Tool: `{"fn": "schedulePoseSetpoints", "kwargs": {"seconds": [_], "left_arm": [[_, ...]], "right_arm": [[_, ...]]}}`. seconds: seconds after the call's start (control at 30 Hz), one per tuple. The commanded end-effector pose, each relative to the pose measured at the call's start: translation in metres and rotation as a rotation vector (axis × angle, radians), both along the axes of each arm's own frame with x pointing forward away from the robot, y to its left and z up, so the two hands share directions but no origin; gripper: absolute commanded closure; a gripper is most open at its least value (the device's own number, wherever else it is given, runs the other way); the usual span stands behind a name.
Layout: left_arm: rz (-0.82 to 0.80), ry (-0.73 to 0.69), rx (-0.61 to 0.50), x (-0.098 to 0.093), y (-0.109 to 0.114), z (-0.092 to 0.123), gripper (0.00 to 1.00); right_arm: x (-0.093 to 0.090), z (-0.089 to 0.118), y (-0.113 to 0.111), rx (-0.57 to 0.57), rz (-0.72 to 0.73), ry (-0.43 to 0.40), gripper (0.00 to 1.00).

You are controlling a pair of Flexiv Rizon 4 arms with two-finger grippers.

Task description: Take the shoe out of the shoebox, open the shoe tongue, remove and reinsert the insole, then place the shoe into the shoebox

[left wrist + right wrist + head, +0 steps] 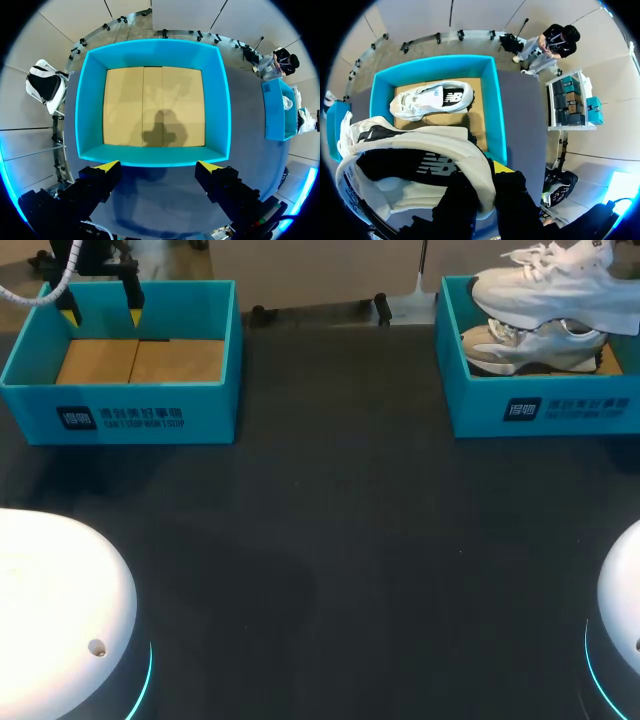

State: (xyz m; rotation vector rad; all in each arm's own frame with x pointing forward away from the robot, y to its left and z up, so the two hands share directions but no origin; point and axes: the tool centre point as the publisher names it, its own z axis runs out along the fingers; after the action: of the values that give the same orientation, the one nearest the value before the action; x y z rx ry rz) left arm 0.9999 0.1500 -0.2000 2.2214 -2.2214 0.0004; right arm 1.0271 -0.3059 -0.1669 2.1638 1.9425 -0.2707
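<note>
Head: shoe [545, 280] hangs over right box [480, 405], above spare shoe [535, 345] lying inside; the gripper holding it is cut off. Left gripper [101, 308] sits over left box [120, 415].

Left wrist: fingers wide apart, nothing between.

Right wrist: right gripper [490, 180] clamped on the shoe's heel collar, tips mostly hidden. Likely light, with a soft upper and stiff sole; may swing.

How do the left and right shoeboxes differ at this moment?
The left shoebox is empty, its cardboard floor bare; the right shoebox has a white shoe lying inside. The open left tool hovers over the left shoebox, while a raised shoe hangs above the right shoebox. Both are open teal boxes with cardboard floors.
</note>
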Motion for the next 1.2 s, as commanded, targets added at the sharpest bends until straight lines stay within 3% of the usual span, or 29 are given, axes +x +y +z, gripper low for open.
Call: {"fn": "schedulePoseSetpoints", "kwargs": {"seconds": [0.03,0.43,0.67,1.2], "left_arm": [[0.0,0.0,0.0,0.0,0.0,0.0,0.0],[0.0,0.0,0.0,0.0,0.0,0.0,0.0],[0.0,0.0,0.0,0.0,0.0,0.0,0.0],[0.0,0.0,0.0,0.0,0.0,0.0,0.0]], "right_arm": [[-0.033,0.019,0.016,-0.001,-0.001,-0.044,1.0],[-0.099,0.025,0.1,-0.06,-0.021,-0.034,1.0],[-0.138,0.032,0.157,-0.07,-0.03,-0.071,1.0],[-0.215,0.038,0.267,-0.082,-0.019,-0.063,1.0]]}}
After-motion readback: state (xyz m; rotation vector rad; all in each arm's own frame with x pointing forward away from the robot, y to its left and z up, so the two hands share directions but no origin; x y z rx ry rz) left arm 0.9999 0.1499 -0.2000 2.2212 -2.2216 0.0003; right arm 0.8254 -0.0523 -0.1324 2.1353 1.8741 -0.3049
